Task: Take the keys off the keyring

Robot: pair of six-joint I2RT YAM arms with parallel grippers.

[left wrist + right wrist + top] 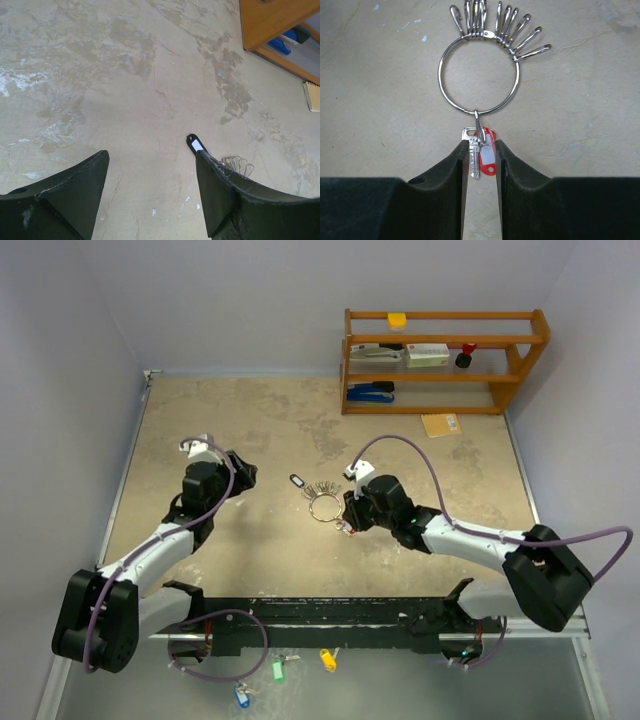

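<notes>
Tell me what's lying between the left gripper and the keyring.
Only the black-tagged key, lying flat on the table short of the keyring. The top view shows it; the left wrist view has it just beyond the open left gripper.

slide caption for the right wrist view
Right end effector nears the red-tagged key on the keyring, wire clips fanned along its far side.

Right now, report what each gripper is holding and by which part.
The right gripper holds nothing yet; it is nearing the silver key and its red tag, just below the clip hanging from the keyring. The left gripper is open, holding nothing.
</notes>
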